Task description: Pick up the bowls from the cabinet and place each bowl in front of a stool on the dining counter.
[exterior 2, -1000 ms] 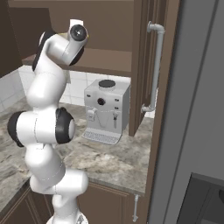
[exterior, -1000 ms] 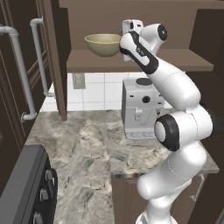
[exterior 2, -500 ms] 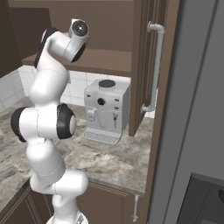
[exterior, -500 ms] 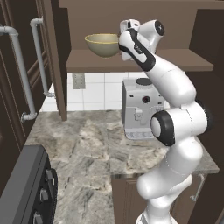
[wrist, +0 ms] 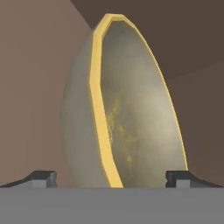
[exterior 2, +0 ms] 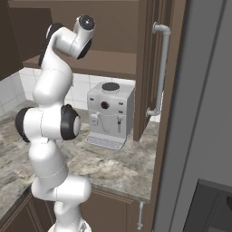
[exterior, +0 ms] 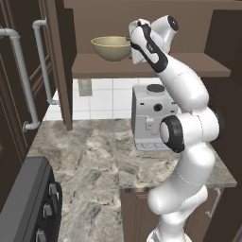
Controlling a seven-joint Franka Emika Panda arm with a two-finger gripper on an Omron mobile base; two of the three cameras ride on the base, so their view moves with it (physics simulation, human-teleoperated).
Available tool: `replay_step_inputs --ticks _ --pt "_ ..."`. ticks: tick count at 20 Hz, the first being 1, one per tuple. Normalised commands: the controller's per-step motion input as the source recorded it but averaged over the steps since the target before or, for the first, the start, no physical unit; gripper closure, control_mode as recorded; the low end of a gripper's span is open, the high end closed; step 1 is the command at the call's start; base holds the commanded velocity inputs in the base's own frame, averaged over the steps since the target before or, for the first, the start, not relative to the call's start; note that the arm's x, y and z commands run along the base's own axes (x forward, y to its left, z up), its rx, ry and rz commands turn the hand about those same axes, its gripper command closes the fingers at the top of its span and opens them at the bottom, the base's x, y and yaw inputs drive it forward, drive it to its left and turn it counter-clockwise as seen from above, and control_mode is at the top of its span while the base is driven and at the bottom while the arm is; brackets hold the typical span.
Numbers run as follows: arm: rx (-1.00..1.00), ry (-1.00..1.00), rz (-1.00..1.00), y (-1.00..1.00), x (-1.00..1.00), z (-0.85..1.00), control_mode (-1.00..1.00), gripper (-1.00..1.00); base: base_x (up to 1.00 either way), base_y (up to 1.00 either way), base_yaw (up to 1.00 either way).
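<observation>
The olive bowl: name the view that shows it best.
The hand view: the olive bowl looms close, with its yellow rim and inside plain. The left base view shows it small on the cabinet shelf; in the right base view the arm hides it.

A pale olive-beige bowl point(exterior: 111, 48) with a yellowish rim stood upright on the open dark brown wall cabinet's shelf point(exterior: 104, 65); its inside point(wrist: 140, 131) appeared mottled with yellow.

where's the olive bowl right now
The olive bowl sits on the cabinet shelf in the left base view, above the coffee machine, just left of the open gripper.
</observation>
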Motion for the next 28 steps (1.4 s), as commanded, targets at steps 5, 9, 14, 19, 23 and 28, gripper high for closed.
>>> replay_step_inputs --ticks 5,9,14,19,23,28 --pt "0.00 0.04 0.03 0.08 0.12 -0.19 -1.00 -1.00 0.00 0.00 0.00" --pt "0.00 0.01 0.03 0.09 0.14 -0.19 -1.00 1.00 0.00 0.00 0.00" --pt "0.00 0.00 0.03 0.10 0.11 -0.15 -1.00 1.00 0.00 0.00 0.00" --pt "0.00 0.00 0.03 0.12 0.11 -0.17 -1.00 1.00 0.00 0.00 0.00" --pt "0.00 -0.01 0.02 0.09 0.05 -0.09 -1.00 1.00 0.00 0.00 0.00" --pt "0.00 -0.17 0.00 0.00 -0.06 0.00 -1.00 1.00 0.00 0.00 0.00"
